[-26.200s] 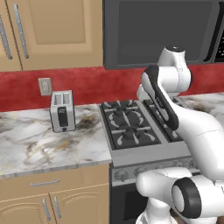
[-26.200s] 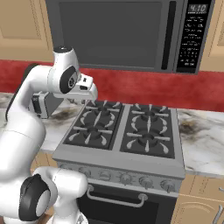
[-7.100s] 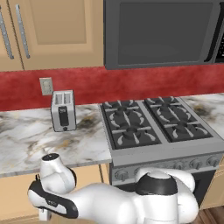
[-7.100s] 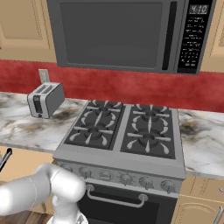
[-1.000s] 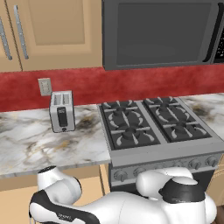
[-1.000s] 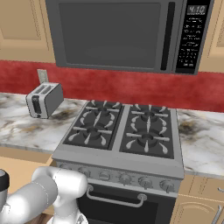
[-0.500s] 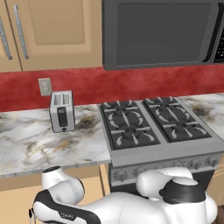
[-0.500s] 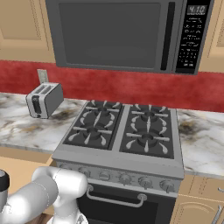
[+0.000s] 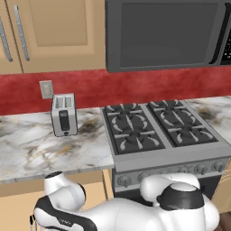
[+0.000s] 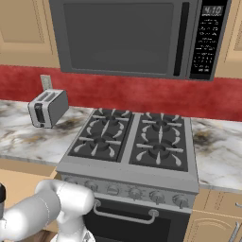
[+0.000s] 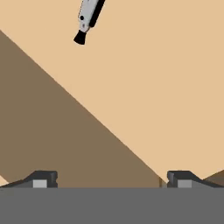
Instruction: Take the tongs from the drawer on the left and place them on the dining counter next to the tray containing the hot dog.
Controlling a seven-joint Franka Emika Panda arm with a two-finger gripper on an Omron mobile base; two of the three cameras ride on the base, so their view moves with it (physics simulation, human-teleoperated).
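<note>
- We see a marble worktop [image 9: 40, 149] left of the stove [image 9: 153, 135], with a toaster [image 9: 63, 115] on it and a microwave [image 9: 167, 34] above the stove.
- In the hand view, the tongs [image 11: 89, 17] are slim silver-grey metal with a black tip, lying on the tan drawer [image 11: 166, 87] floor.
- Our gripper [image 11: 109, 179] has its jaws spread wide, holding nothing, well apart from the tongs.

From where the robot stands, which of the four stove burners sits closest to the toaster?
The rear-left burner: on the stove's toaster side and in the back row by the red wall, level with the toaster. The other three lie farther right or nearer the stove's knobs.
</note>
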